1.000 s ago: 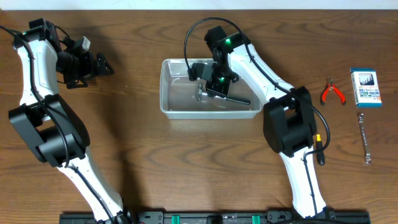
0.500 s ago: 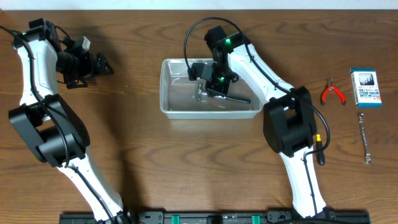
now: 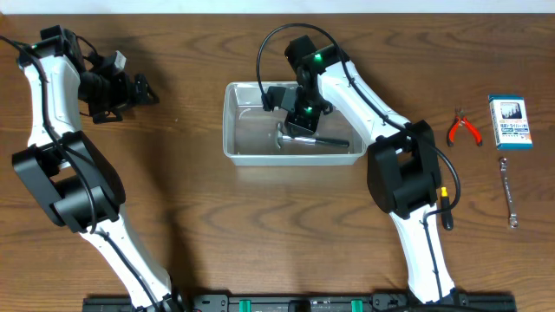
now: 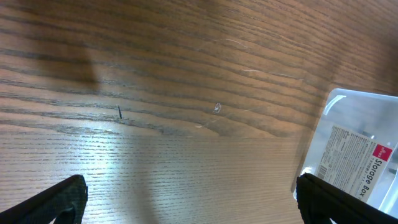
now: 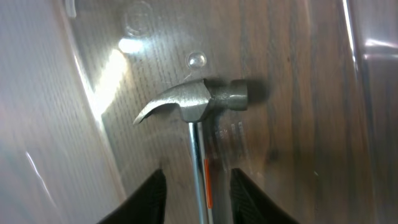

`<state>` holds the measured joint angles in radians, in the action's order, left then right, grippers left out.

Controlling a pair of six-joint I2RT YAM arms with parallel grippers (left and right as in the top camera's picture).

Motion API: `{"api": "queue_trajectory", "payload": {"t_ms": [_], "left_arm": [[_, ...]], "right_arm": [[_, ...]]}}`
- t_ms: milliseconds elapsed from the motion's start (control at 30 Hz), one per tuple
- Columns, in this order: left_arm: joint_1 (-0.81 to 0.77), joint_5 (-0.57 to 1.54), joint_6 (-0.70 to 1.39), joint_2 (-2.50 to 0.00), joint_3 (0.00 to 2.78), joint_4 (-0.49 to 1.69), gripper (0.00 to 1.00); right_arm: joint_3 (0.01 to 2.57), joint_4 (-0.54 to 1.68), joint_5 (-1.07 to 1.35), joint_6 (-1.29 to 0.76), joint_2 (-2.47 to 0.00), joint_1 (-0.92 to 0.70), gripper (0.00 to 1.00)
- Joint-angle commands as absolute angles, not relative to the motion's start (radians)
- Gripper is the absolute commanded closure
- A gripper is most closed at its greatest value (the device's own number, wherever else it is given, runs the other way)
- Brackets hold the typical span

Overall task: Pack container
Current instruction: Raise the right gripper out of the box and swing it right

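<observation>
The clear plastic container (image 3: 232,121) sits at the middle of the table. Inside it a hammer (image 3: 312,139) lies on the floor, steel claw head to the left and black handle to the right. My right gripper (image 3: 299,117) hovers just above the hammer inside the tub. In the right wrist view the gripper (image 5: 198,196) is open; the hammer (image 5: 193,102) has its shaft running between the fingers with a gap on each side. The tub's wall (image 5: 50,124) is at the left. My left gripper (image 3: 143,91) is open over bare wood at the far left, and in the left wrist view the gripper (image 4: 193,202) holds nothing.
Red-handled pliers (image 3: 464,130), a blue-and-white box (image 3: 510,122) and a metal wrench (image 3: 508,191) lie at the right side of the table. The left wrist view catches the container's labelled corner (image 4: 360,143) at its right edge.
My right gripper's jaws have spread apart and let go of the hammer, which now rests on the container's floor. The left arm has not moved.
</observation>
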<state>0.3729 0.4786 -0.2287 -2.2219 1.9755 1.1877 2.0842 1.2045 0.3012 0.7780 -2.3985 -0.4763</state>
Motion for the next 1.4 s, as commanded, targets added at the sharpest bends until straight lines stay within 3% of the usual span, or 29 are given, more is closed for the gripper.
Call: {"api": "queue_trajectory", "payload": {"t_ms": [0, 67, 133, 400, 767, 1133, 1367], "left_arm": [[0.375, 0.474, -0.230, -2.192, 1.996, 1.190, 0.02], [0.375, 0.474, -0.230, -2.192, 1.996, 1.190, 0.02], [0.375, 0.474, -0.230, -2.192, 1.996, 1.190, 0.02], [0.375, 0.474, -0.230, -2.192, 1.996, 1.190, 0.02], [0.375, 0.474, -0.230, -2.192, 1.996, 1.190, 0.02], [0.375, 0.474, -0.230, -2.192, 1.996, 1.190, 0.02], [0.375, 0.474, -0.230, -2.192, 1.996, 1.190, 0.02]], "right_arm": [[2.123, 1.198, 0.323, 0.720, -2.406, -0.479, 0.32], [2.171, 1.198, 0.323, 0.669, -2.405, -0.479, 0.11], [2.237, 1.205, 0.322, 0.622, -2.405, -0.479, 0.01], [2.543, 1.299, 0.273, 0.402, -2.393, -0.469, 0.01], [2.847, 1.699, -0.001, 0.230, -2.355, -0.456, 0.01], [2.817, 1.699, -0.104, 0.064, -2.121, -0.431, 0.01], [2.584, 1.699, -0.105, 0.016, -1.823, -0.346, 0.01]]}}
